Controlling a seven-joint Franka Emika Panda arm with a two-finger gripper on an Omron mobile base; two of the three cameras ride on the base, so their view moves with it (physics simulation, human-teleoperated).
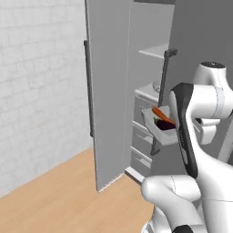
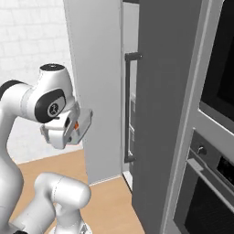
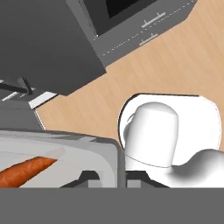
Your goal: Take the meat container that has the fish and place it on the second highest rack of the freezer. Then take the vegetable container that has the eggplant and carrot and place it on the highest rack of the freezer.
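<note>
One container is riding in the air right now: the pale vegetable tray [image 1: 160, 127], with the carrot [image 1: 162, 114] lying across it and the eggplant [image 1: 164, 123] dark beside it, is hanging just in front of the open freezer [image 1: 150, 91]. In the hand view the fingers [image 3: 107, 178] are sitting close together, clamped on the tray's near rim [image 3: 111, 153], with the carrot's orange length showing inside.

Since the load is the eggplant-and-carrot tray, the step in hand is, by my reading, the lift to the highest rack [image 1: 154, 51]. The tray is currently sitting at about the level of the shelf just above the drawers, so it is needing only a slight rise before any push inward.

To do it well, the arm should be keeping the tray level, because a rim pinch lets the far side sag and the vegetables roll. It should be raising the tray clear of the lower shelf edge first, then sliding it in flat between the open door [image 1: 107, 91] and the dark handle bar [image 1: 164, 91], releasing only once the base is resting on the board.
</note>
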